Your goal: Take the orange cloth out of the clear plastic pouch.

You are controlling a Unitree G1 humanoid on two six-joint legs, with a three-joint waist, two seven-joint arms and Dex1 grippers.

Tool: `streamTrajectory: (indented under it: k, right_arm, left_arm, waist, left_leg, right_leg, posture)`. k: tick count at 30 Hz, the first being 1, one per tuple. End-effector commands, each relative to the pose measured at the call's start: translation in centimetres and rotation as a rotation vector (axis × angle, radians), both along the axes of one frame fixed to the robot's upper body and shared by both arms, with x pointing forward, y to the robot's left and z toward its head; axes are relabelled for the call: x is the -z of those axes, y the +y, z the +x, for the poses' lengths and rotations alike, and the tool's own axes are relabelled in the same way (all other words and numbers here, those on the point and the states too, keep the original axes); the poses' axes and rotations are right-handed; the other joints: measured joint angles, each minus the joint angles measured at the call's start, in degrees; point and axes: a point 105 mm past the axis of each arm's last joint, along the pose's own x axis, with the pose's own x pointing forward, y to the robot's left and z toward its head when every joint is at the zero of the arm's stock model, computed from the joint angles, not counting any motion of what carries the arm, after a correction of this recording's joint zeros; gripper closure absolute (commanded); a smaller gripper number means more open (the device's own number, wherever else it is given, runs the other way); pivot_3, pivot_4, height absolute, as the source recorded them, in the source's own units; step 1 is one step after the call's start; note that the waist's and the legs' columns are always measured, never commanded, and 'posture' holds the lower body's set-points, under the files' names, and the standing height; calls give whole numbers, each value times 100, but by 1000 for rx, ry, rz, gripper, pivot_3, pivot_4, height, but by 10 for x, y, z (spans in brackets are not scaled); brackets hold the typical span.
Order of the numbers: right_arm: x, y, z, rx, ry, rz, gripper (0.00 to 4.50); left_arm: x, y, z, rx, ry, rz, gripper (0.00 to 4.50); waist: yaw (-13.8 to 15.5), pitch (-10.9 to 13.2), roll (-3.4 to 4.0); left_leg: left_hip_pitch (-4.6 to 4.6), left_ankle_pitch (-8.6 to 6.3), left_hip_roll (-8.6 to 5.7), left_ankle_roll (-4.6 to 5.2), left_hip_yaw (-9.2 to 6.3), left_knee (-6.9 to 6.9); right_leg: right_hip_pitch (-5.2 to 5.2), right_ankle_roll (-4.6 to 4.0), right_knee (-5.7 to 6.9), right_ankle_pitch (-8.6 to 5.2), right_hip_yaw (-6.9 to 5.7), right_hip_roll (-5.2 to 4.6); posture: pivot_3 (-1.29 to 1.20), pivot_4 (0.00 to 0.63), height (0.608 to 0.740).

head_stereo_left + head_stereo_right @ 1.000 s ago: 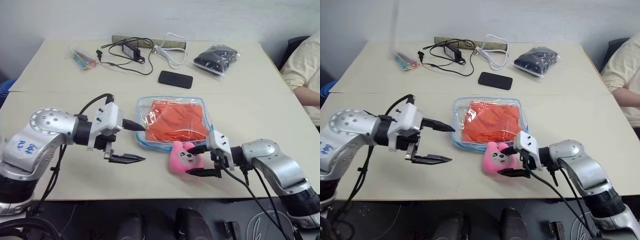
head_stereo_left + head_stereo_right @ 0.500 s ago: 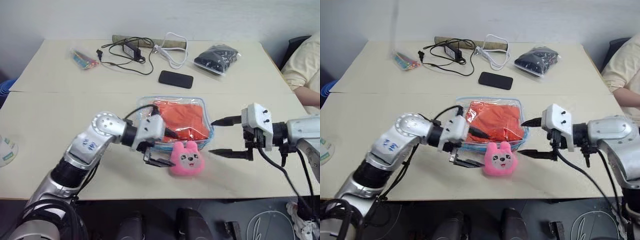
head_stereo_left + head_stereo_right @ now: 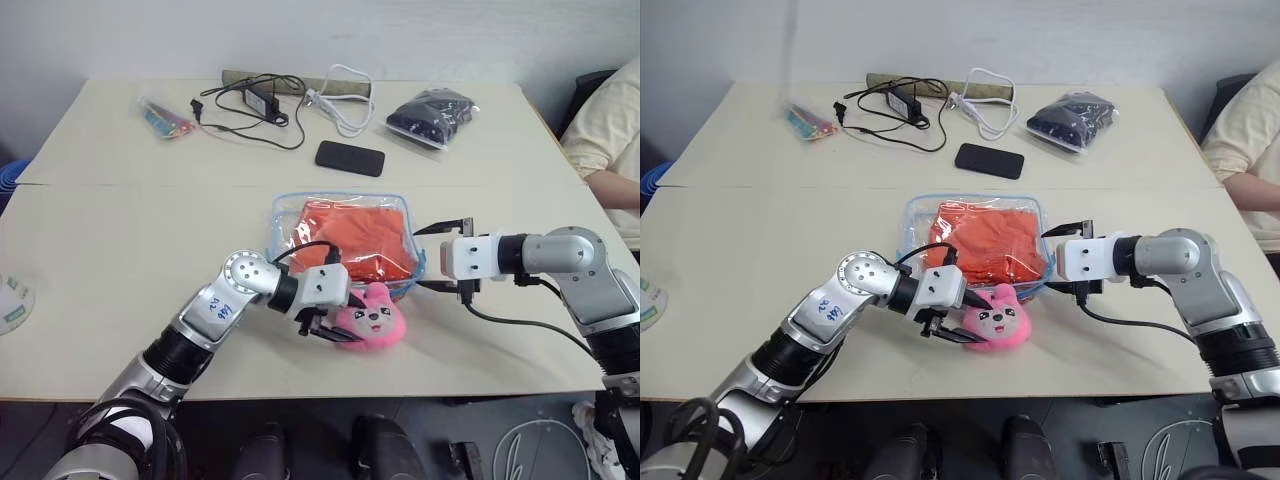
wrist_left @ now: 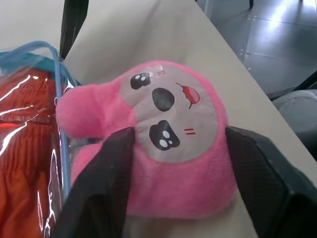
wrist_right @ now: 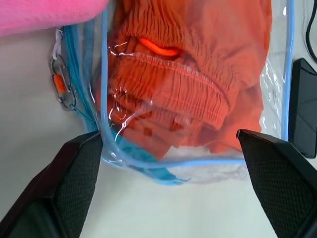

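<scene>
The clear plastic pouch (image 3: 284,216) with blue trim lies flat at the middle of the table, and the orange cloth (image 3: 352,232) is folded inside it. A pink plush toy (image 3: 372,320) lies against the pouch's near edge. My left gripper (image 3: 335,320) is shut on the toy, one finger pressed to each side, as the left wrist view shows (image 4: 178,134). My right gripper (image 3: 432,257) is open at the pouch's right edge. In the right wrist view its fingers (image 5: 74,183) stand wide to either side of the pouch's corner (image 5: 163,168).
Behind the pouch lie a black phone (image 3: 350,158), a clear bag of black items (image 3: 432,117), a black charger with cable (image 3: 255,100), a white cable (image 3: 345,100) and a small packet of coloured things (image 3: 167,117). A person's arm (image 3: 610,135) is at the far right.
My left arm swung right and down onto the pink toy and its fingers closed around it. My right gripper left the toy, rolled and moved up to the pouch's right edge.
</scene>
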Motion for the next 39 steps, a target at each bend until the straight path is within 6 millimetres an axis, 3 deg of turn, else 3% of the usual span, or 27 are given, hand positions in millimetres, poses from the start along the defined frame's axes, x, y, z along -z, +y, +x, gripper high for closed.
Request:
streamTrajectory:
  k: [1,5,10,17,26,32,35,39]
  right_arm:
    - [-8,-1,0,-33,-41,-20,1289]
    - [-2,-2,-1,-48,-18,-8,2784]
    - [7,-2,-7,-83,19,-24,4452]
    - [15,-9,-11,-98,43,-82,4481]
    - [11,-20,-10,-108,-3,-104,4481]
    - [9,-28,-13,-104,17,-103,4481]
    - [9,-26,-13,-107,34,-81,4481]
    - [10,-23,-12,-110,38,-80,4481]
  left_arm:
    - [-1,2,2,-22,-13,-14,3148]
    - [-6,0,4,-46,-11,-40,4402]
    - [-8,1,1,-60,-4,-58,4500]
    - [-7,32,-5,-205,26,-56,4500]
    - [-17,129,-27,-580,79,-59,4500]
    - [-33,205,-18,-868,50,-75,4500]
    - [-40,214,-7,-920,27,-120,4500]
    - [-34,205,-1,-913,36,-138,4500]
  waist:
    - [0,0,0]
    - [-2,0,0]
    - [-2,0,0]
    - [-19,-1,1]
    - [-80,2,6]
    - [-45,4,10]
    - [-19,5,11]
    - [-27,5,11]
  left_leg:
    - [0,0,3,1,0,1]
    - [1,0,5,1,-3,1]
    - [1,0,6,1,-4,1]
    - [2,0,19,1,-5,0]
    - [6,1,25,0,-9,-4]
    - [7,5,-1,5,-18,-3]
    - [7,5,-6,6,-19,-3]
    - [6,5,-9,7,-17,-5]
  right_leg:
    - [0,0,0,0,0,-2]
    - [2,0,1,0,-2,-2]
    - [2,0,3,0,-3,-1]
    - [3,0,2,0,-2,-2]
    - [4,-2,-13,-1,-4,-15]
    - [8,-5,-11,-3,-32,-57]
    - [9,-5,-11,-3,-37,-60]
    - [11,-4,-10,-2,-38,-62]
  posture:
    - [0,150,740]
    - [0,150,740]
    - [0,150,740]
    - [0,150,740]
    - [0,150,740]
    - [0,150,740]
    - [0,150,740]
    - [0,150,740]
